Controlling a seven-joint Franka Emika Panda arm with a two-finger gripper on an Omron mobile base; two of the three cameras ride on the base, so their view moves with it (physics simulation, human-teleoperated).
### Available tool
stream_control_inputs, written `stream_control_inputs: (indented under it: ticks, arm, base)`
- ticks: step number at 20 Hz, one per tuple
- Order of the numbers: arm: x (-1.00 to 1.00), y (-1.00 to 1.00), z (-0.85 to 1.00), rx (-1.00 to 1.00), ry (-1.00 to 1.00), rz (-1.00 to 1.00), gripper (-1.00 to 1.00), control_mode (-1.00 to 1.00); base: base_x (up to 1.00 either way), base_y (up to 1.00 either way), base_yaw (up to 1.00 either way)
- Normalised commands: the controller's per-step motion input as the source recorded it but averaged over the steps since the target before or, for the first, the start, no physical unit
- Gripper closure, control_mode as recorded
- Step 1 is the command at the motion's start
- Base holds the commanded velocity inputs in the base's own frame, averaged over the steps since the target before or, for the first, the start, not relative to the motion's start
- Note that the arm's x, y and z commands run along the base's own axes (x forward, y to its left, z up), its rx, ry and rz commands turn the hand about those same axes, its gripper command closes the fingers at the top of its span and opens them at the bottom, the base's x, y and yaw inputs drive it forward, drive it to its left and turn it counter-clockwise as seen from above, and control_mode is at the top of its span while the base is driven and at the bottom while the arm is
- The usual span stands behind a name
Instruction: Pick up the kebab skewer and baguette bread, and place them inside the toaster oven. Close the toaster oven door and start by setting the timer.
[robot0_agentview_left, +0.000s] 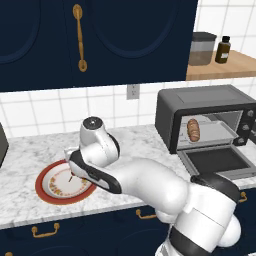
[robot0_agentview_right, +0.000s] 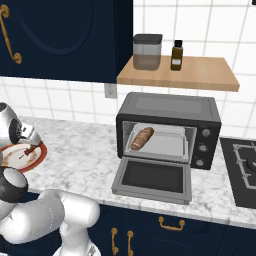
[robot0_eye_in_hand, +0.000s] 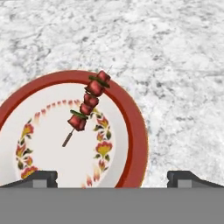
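- Baguette bread (robot0_agentview_right: 142, 138) already lies on the tray inside the toaster oven (robot0_agentview_right: 170, 107), left of centre in the right base view; that half of the loading looks done.
- Kebab skewer (robot0_eye_in_hand: 87, 106) is not yet picked up: it lies on the red-rimmed plate (robot0_eye_in_hand: 138, 131), in the middle of the hand view, running from its stick end at lower left to the last meat chunk at the plate's rim, upper right.
- Toaster oven door (robot0_agentview_right: 154, 179) hangs dropped open toward the counter edge, so closing it and setting the timer remain, along with carrying the skewer across.
- In the left base view the arm rises from the lower right, bends left and low over the marble counter (robot0_agentview_left: 30, 150), with the hand above the plate at the lower left of the frame, well apart from the oven on the right.
- Gripper (robot0_eye_in_hand: 111, 177) points down at the plate; its two dark fingertips stand far apart at the bottom corners of the hand view, holding nothing, and the skewer sits above and between them, nearer the left one.
- My judgement: the step in hand is the approach to the skewer, with the descent and closing of the jaws yet to come.
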Motion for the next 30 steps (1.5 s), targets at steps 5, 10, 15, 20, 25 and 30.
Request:
stream_control_inputs:
  ticks: [5, 10, 15, 20, 25, 30]
  arm:
    - [0.21, 0.3, -0.24, 0.0, 0.0, -0.15, -1.0, -1.0]
    - [0.05, 0.38, -0.1, 0.01, 0.01, -0.21, -1.0, -1.0]
    - [0.34, 0.15, -0.14, 0.02, 0.05, -0.19, -1.0, -1.0]
    - [0.11, 0.04, -0.11, 0.01, 0.04, -0.16, -1.0, -1.0]
    - [0.03, 0.0, 0.0, 0.06, 0.08, -0.13, -1.0, -1.0]
    - [0.0, 0.0, -0.02, 0.08, 0.09, -0.1, -1.0, -1.0]
  base:
    - [0.0, 0.0, 0.0]
    - [0.0, 0.0, 0.0]
    - [0.0, 0.0, 0.0]
    - [0.0, 0.0, 0.0]
    - [0.0, 0.0, 0.0]
    - [0.0, 0.0, 0.0]
